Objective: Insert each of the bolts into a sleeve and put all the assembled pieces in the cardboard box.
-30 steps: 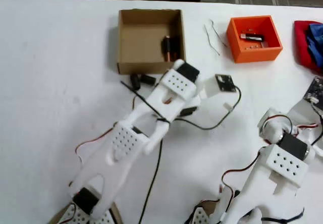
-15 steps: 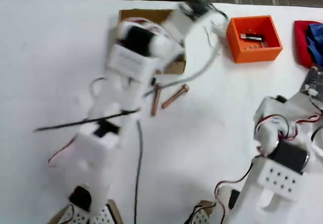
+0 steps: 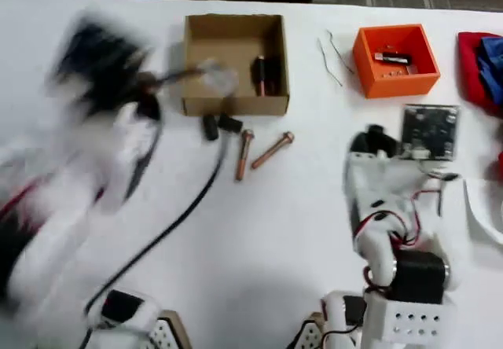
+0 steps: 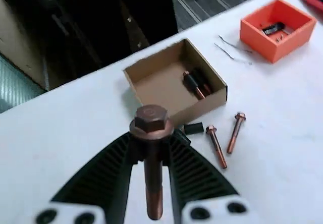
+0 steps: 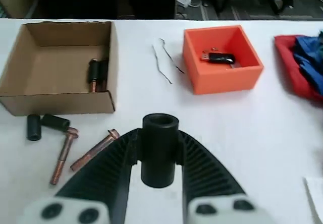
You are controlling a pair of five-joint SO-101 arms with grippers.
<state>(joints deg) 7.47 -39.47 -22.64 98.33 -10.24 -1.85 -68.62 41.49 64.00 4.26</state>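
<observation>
Left gripper (image 4: pixel 153 142) is clamped on a copper bolt (image 4: pixel 150 119), gripping the shank just under the hexagonal head, with the tip pointing back toward the wrist. Right gripper (image 5: pixel 159 139) is closed around a black sleeve (image 5: pixel 160 153), held upright with its open bore facing away from the wrist.

The step in hand looks like mating these two parts in the air. To do it well, the bolt's tip probably has to be turned to face the sleeve's open end. The two axes should then be lined up before any push, and the bolt fed in slowly so it does not jam on the rim.

On the white table (image 5: pixel 262 133), just beyond the right gripper's tips and toward its left, lie two loose bolts (image 5: pixel 63 153). Two loose sleeves (image 5: pixel 34 127) lie a little farther out. The left arm's black cable (image 3: pixel 185 207) trails across the table close to them and could drag them.

Farther still stands the cardboard box (image 5: pixel 58 103), open, with two assembled pieces (image 5: pixel 96 75) inside against a wall.

Ahead of the right gripper, well apart from the cardboard box, is an orange box (image 5: pixel 222 80) holding a small dark item. Thin wires (image 5: pixel 161 60) lie between the two boxes. A red and blue cloth (image 5: pixel 303 67) lies off to the gripper's right.
</observation>
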